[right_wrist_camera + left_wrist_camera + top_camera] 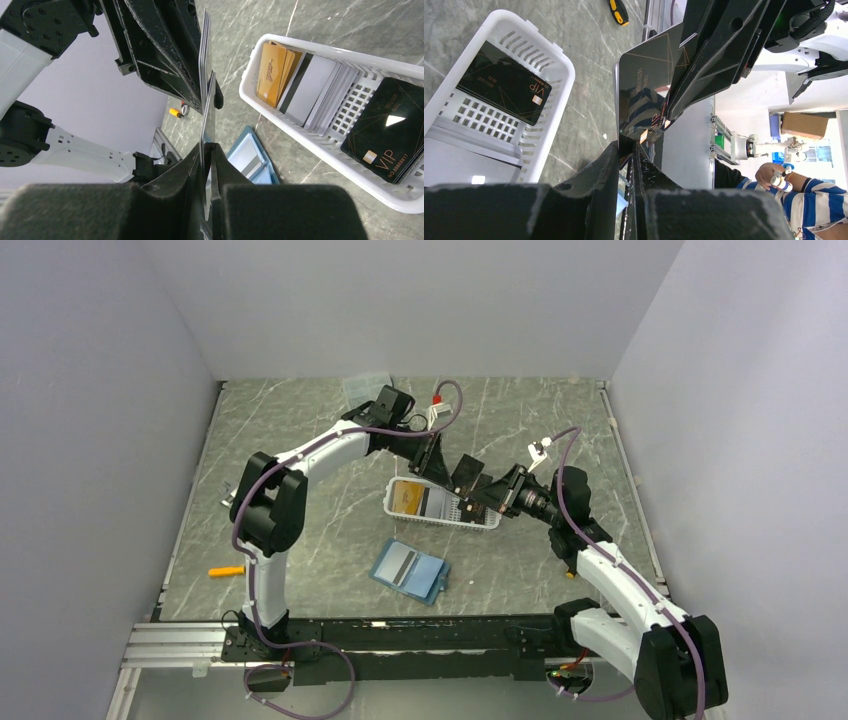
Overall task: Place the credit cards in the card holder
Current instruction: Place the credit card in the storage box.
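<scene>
Both arms are meeting in mid-air over the white basket (pixel 440 520), and several black cards are hanging fanned between them, standing on edge above the bench (pixel 320 540). The left hand (pixel 626 150) is pinching one end of them, its fingers drawn in until only the cards' thickness is parting them. The right hand (pixel 207 150) is clamping them just as tightly close beside the left hand's fingertips, so the two hands are facing each other nearly tip to tip. A paler edge is showing right behind the front black card in the left wrist view, and that is another card held with it. Down in the basket, another black card (pixel 390 130) with gold VIP lettering is lying flat at one end, a stack of grey cards (pixel 320 90) is leaning beside it, and gold cards (pixel 272 72) are standing at the other end. The card holder (pixel 410 571) is lying open on the bench just in front of the basket, nearer the arm bases and apart from both hands, with a grey striped card (pixel 400 562) sitting on its blue inside. An orange-handled tool (pixel 226 571) is resting out on the left side of the bench, well apart from the rest.
</scene>
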Robot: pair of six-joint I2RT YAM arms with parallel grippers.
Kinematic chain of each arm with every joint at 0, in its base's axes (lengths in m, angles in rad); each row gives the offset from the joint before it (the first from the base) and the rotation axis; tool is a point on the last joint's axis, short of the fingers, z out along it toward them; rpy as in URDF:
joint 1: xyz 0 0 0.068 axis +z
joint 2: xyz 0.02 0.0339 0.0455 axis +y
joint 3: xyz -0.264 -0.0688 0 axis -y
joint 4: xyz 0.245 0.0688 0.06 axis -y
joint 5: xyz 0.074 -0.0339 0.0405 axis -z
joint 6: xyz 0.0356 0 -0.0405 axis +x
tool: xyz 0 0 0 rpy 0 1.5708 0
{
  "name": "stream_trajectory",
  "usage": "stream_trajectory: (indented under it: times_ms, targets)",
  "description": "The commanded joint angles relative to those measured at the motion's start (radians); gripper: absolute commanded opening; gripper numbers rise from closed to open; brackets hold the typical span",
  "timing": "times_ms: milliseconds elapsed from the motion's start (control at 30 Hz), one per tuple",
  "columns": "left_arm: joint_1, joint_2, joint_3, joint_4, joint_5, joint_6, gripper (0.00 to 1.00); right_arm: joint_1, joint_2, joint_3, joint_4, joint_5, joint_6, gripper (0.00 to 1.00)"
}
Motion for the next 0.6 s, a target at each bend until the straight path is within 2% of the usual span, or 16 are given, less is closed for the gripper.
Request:
stream_trajectory:
  times_ms: [0,133,267,567]
  targets:
    - [-0.001,-0.009,0.022,0.033,-0.002,0.017,0.17,0.004,-0.022,0.053,0.051,-0.057,0.003,0.1]
    - [0.004,-0.014,0.021,0.021,-0.001,0.027,0.14,0.001,-0.028,0.072,-0.04,-0.016,-0.036,0.0]
    - [0.006,-0.024,0.013,0.022,0.01,0.027,0.07,-0.013,-0.035,0.066,-0.073,0.022,-0.047,0.0]
    - [0.016,-0.02,0.002,0.056,0.06,-0.02,0.16,-0.035,-0.045,0.042,-0.025,-0.015,-0.028,0.0]
